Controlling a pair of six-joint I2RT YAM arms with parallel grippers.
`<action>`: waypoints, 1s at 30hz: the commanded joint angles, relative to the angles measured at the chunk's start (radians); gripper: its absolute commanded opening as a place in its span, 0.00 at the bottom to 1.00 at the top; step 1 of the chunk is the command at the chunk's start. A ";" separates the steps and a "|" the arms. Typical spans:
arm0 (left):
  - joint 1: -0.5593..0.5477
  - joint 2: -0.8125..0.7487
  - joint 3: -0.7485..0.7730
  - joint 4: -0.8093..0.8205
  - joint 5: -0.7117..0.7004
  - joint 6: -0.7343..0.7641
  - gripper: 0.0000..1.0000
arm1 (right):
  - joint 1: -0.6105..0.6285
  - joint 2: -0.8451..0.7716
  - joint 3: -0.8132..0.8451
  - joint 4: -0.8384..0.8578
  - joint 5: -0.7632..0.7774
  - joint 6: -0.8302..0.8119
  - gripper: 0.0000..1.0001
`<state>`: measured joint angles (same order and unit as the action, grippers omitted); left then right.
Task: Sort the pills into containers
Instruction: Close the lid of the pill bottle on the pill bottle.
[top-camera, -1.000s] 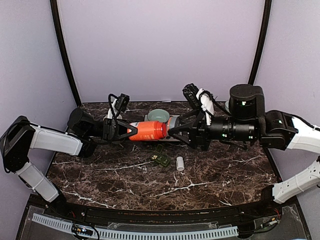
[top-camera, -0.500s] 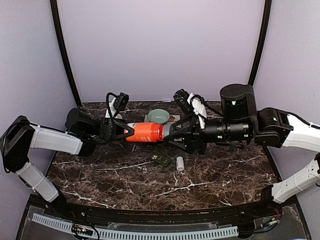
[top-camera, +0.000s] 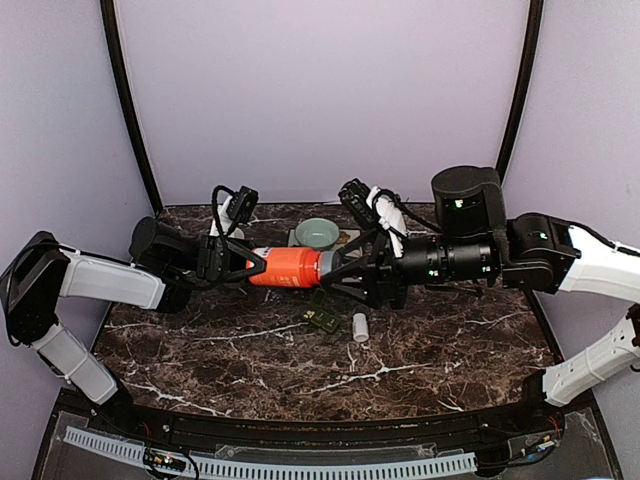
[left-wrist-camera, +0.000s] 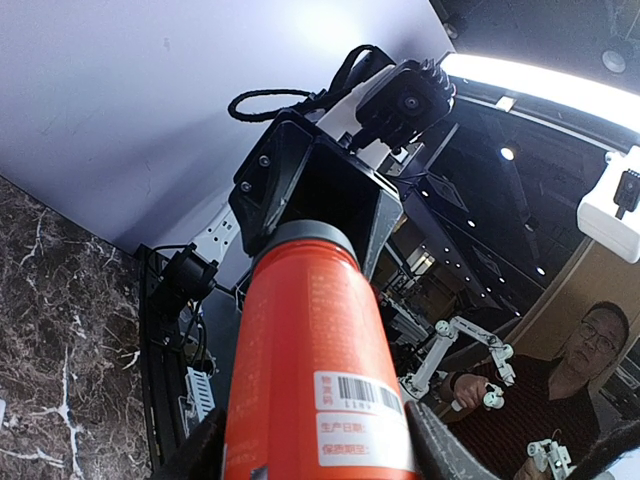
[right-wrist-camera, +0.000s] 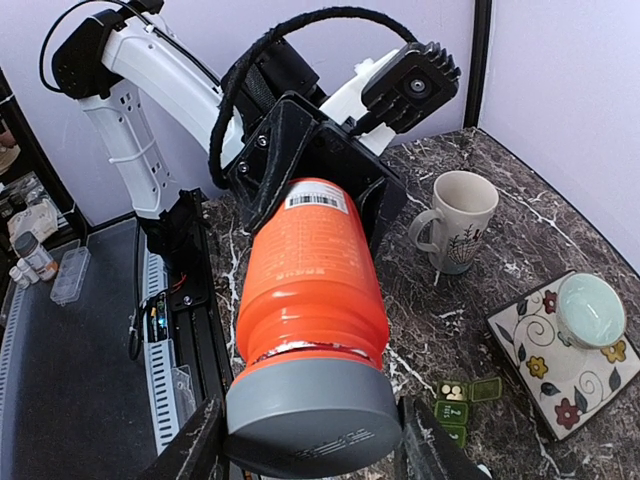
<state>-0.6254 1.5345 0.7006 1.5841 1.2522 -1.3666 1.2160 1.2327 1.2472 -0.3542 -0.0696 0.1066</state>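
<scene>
My left gripper (top-camera: 262, 266) is shut on the base end of an orange bottle (top-camera: 290, 266), held level above the table; it also shows in the left wrist view (left-wrist-camera: 310, 370). The bottle's grey cap (right-wrist-camera: 315, 415) points at my right gripper (top-camera: 340, 268), which is shut on it, with a finger on each side of the cap (right-wrist-camera: 310, 440). The dark green pill box (top-camera: 322, 318) lies on the table under the bottle. In the right wrist view (right-wrist-camera: 455, 410) its end compartment is open with a few pale pills (right-wrist-camera: 451, 391) inside.
A pale green bowl (top-camera: 316, 233) sits on a patterned square plate (right-wrist-camera: 545, 375) at the back. A cream mug (right-wrist-camera: 458, 220) stands near the left arm. A small white vial (top-camera: 360, 326) lies right of the pill box on the dark marble table.
My right gripper has moved slightly left and its fingers still grip the cap. The left gripper and bottle have shifted slightly left.
</scene>
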 joint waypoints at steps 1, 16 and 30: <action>0.004 -0.034 0.024 0.056 0.009 -0.007 0.00 | -0.006 -0.005 0.031 0.041 -0.009 0.003 0.20; 0.004 -0.041 0.024 0.053 0.007 -0.005 0.00 | -0.007 0.015 0.047 0.060 -0.015 0.004 0.20; 0.003 -0.060 0.036 0.046 0.012 -0.013 0.00 | -0.006 0.041 0.059 0.064 -0.009 -0.001 0.21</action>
<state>-0.6258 1.5314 0.7010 1.5841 1.2602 -1.3739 1.2160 1.2652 1.2678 -0.3367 -0.0753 0.1066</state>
